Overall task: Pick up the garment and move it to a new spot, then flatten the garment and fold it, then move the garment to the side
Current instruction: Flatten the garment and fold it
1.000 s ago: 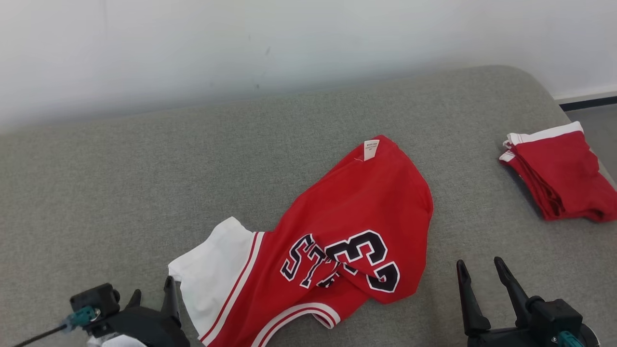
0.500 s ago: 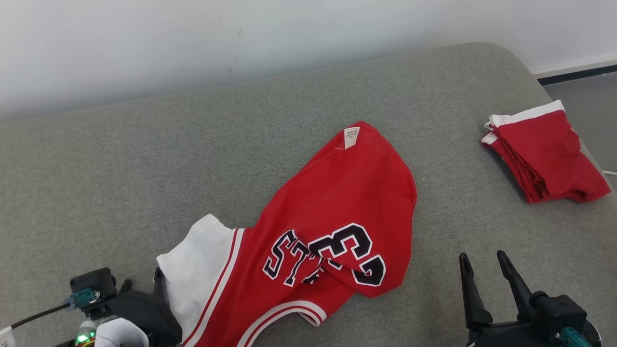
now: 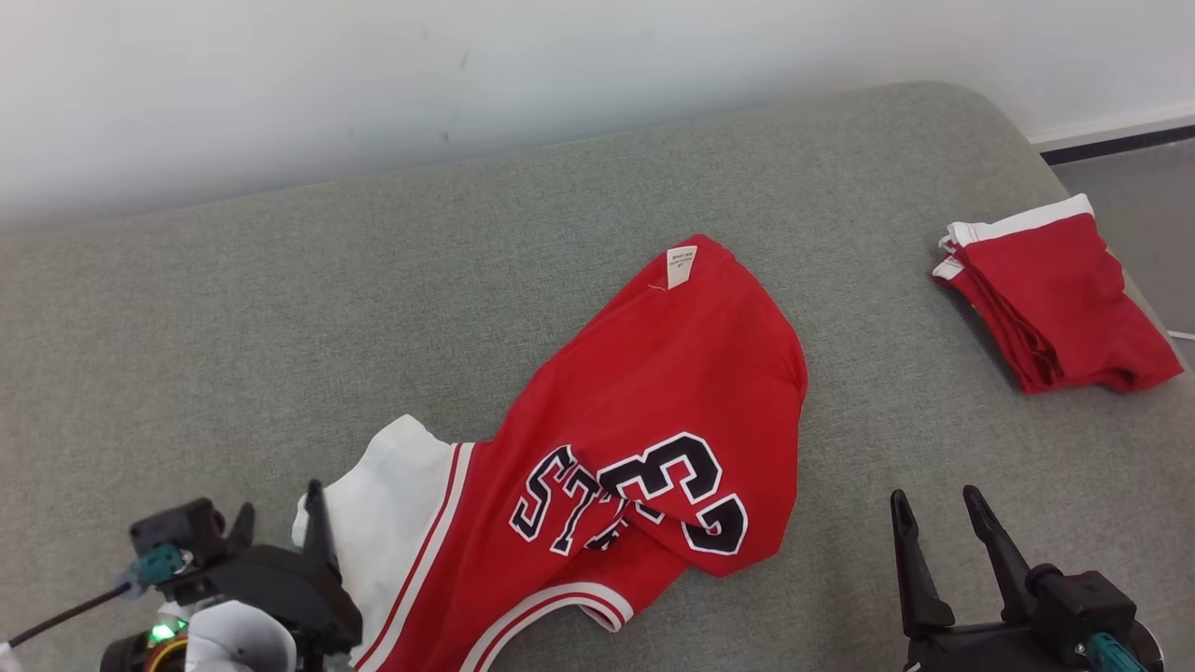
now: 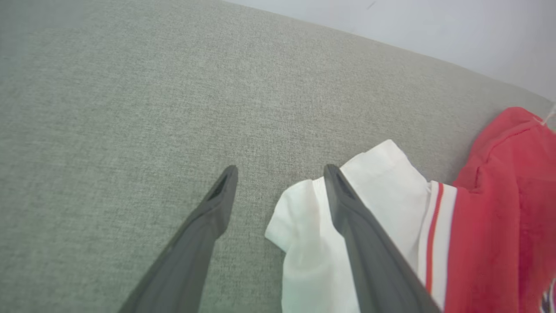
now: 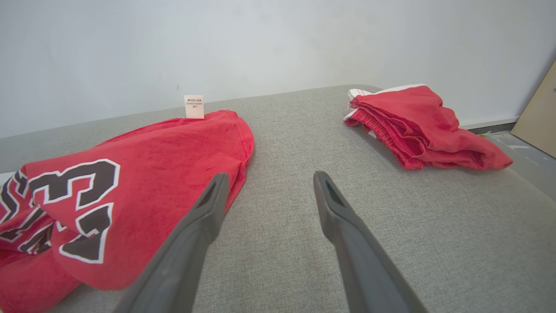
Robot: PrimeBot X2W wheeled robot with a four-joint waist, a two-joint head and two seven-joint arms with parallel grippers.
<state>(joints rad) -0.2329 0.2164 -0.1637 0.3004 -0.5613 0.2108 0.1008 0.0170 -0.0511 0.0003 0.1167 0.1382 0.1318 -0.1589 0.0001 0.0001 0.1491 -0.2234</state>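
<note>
The garment [image 3: 672,373] is a red jersey with black letters, a white sleeve [image 3: 392,495] and a small label at its far end. It lies crumpled on the grey padded surface [image 3: 280,308]. My left gripper [image 3: 278,499] is open at the near left. In the left wrist view, one finger of the left gripper [image 4: 281,169] lies over the white sleeve [image 4: 382,174] and the other over bare fabric, with nothing gripped. My right gripper [image 3: 934,495] is open at the near right, apart from the jersey. In the right wrist view, the right gripper [image 5: 271,174] points past the jersey's [image 5: 152,161] right edge.
Folded red shorts [image 3: 1055,299] with white trim lie near the surface's right edge, also seen as the red pile [image 5: 417,126] ahead of the right gripper. A white wall [image 3: 560,56] runs behind. Floor [image 3: 1148,177] shows at the far right, with a brown board [image 5: 538,117] beside it.
The head camera shifted early on, so the whole picture moved. Since then the left gripper has edged toward the white sleeve. The right gripper has held still.
</note>
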